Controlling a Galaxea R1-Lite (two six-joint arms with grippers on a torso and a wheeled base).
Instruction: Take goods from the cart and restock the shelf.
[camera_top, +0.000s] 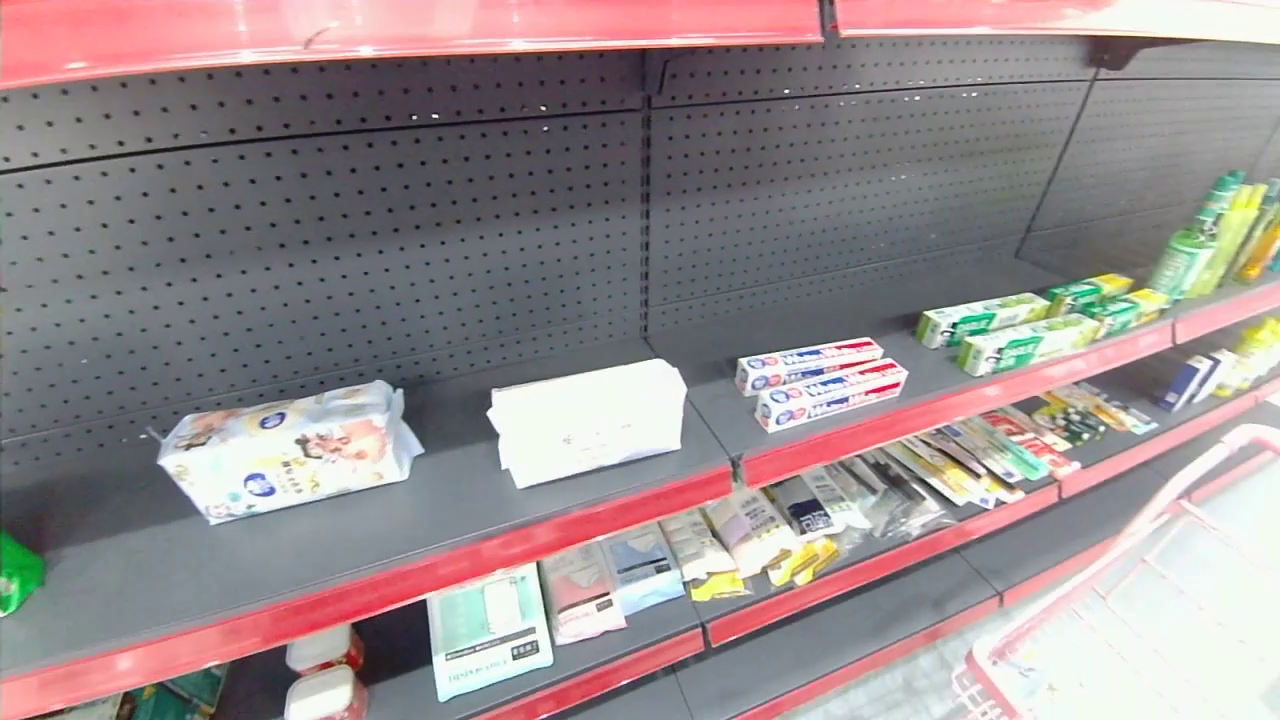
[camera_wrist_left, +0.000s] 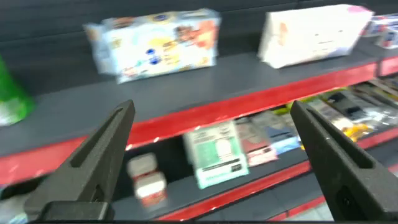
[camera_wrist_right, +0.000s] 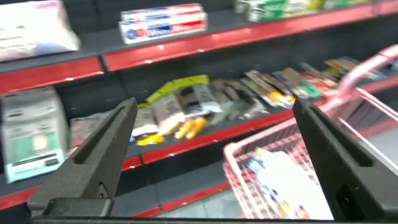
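On the dark shelf (camera_top: 560, 500) with a red front lip lie a printed white-and-blue pack (camera_top: 290, 450) at the left and a plain white pack (camera_top: 588, 420) in the middle. Both packs, printed (camera_wrist_left: 155, 43) and white (camera_wrist_left: 314, 34), face my left gripper (camera_wrist_left: 214, 146), which is open, empty and held a little below the shelf's front edge. The pink wire cart (camera_top: 1130, 610) stands at the lower right. My right gripper (camera_wrist_right: 214, 149) is open and empty, held above the cart (camera_wrist_right: 292, 174), which holds a printed pack (camera_wrist_right: 289, 186).
Two red-white-blue toothpaste boxes (camera_top: 822, 380) and green boxes (camera_top: 1030, 325) lie farther right on the same shelf, bottles (camera_top: 1215, 235) beyond. The shelf below holds flat packets (camera_top: 620, 580) and toothbrush packs (camera_top: 960, 460). A green pack (camera_top: 18, 572) sits at the far left.
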